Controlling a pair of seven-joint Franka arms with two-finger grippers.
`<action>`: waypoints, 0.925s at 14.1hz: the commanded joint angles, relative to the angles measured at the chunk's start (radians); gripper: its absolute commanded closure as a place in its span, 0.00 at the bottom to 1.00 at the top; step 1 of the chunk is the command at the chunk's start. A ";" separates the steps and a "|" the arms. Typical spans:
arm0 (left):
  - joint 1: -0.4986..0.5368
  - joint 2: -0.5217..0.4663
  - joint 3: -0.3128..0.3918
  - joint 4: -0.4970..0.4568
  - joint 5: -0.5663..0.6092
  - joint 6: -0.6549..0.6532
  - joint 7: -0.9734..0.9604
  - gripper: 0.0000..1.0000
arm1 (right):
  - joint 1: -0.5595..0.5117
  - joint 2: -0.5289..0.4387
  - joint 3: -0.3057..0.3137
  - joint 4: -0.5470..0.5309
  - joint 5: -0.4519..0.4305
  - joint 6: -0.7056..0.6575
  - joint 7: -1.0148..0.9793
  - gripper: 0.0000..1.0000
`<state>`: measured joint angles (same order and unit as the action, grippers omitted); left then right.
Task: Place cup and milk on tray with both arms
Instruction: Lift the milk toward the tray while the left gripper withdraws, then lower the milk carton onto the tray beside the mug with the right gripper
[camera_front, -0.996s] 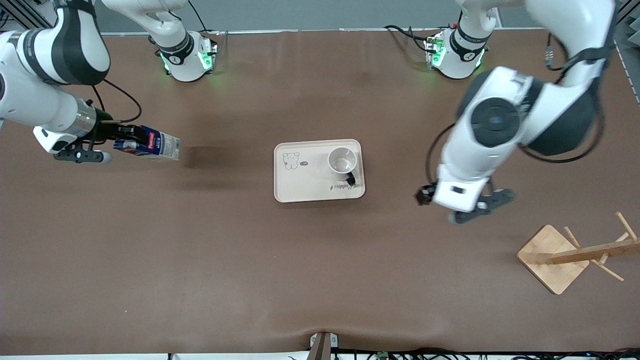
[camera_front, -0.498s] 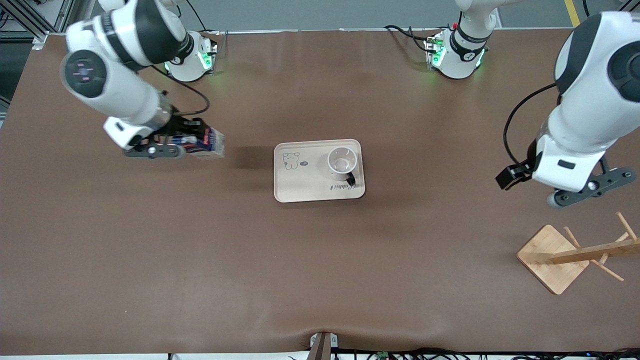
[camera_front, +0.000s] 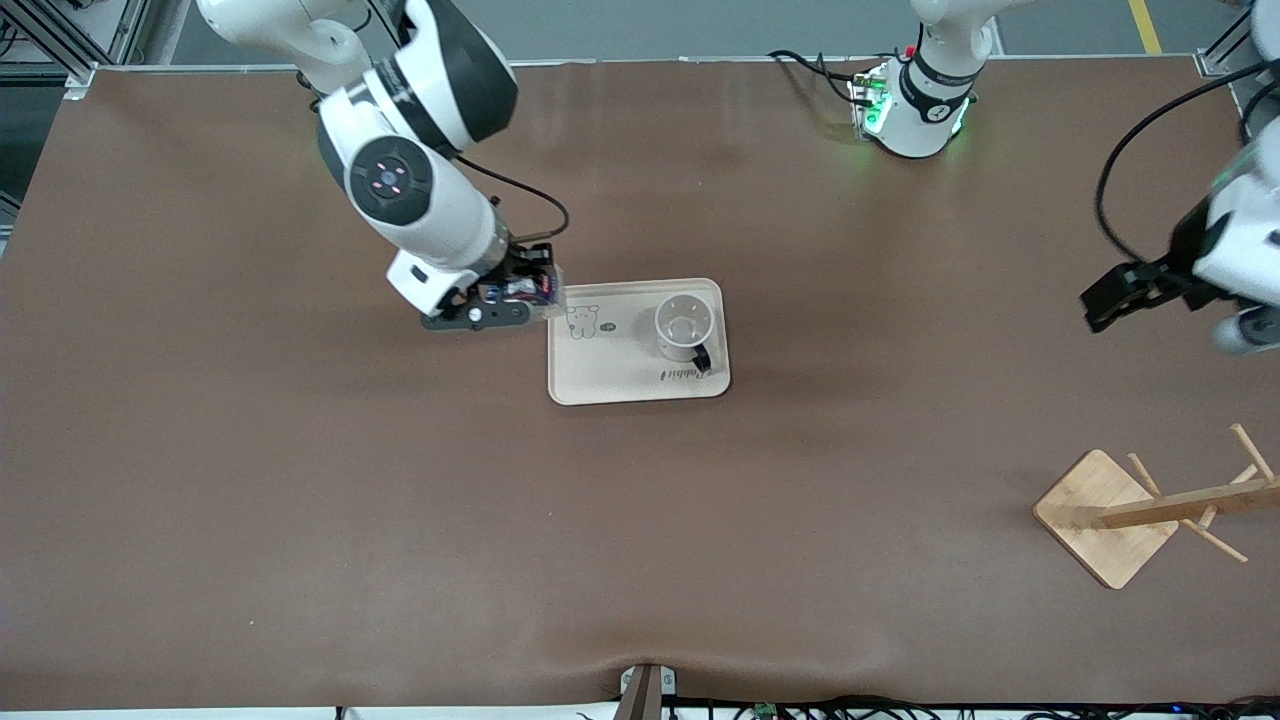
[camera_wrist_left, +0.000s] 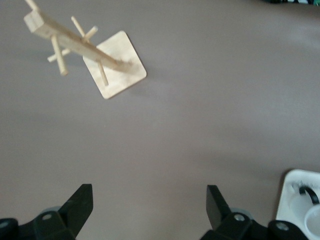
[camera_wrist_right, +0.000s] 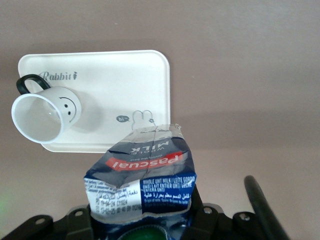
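Note:
The cream tray (camera_front: 620, 372) lies at the table's middle. The white cup (camera_front: 685, 323) stands upright on it, at the part toward the left arm's end, its black handle toward the front camera. My right gripper (camera_front: 520, 297) is shut on the dark blue milk carton (camera_front: 534, 288) and holds it in the air over the tray's edge toward the right arm's end. The right wrist view shows the carton (camera_wrist_right: 142, 182) in my right gripper (camera_wrist_right: 142, 222), with the tray (camera_wrist_right: 120, 75) and the smiley cup (camera_wrist_right: 47, 115) below. My left gripper (camera_wrist_left: 147, 205) is open and empty over bare table.
A wooden rack with pegs (camera_front: 1110, 515) stands upright on its square base near the left arm's end, nearer the front camera; it also shows in the left wrist view (camera_wrist_left: 90, 55). The robots' bases (camera_front: 910, 100) stand along the table's edge farthest from the front camera.
My right gripper has carried the milk carton from the right arm's end of the table to the tray's edge. My left arm has drawn away from the tray toward its own end.

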<state>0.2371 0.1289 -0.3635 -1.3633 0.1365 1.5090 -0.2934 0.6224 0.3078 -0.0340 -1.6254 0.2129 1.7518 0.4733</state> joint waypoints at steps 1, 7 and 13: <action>-0.143 -0.075 0.209 -0.048 -0.075 -0.027 0.112 0.00 | 0.023 0.111 -0.015 0.137 0.013 -0.025 -0.022 1.00; -0.236 -0.176 0.368 -0.138 -0.123 -0.030 0.191 0.00 | 0.043 0.154 -0.015 0.114 -0.009 0.106 -0.090 1.00; -0.226 -0.177 0.363 -0.184 -0.120 -0.009 0.211 0.00 | 0.086 0.154 -0.015 0.024 -0.043 0.192 -0.087 1.00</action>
<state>0.0186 -0.0469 -0.0045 -1.5295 0.0302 1.4803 -0.0998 0.6899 0.4735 -0.0374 -1.5804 0.1848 1.9178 0.3898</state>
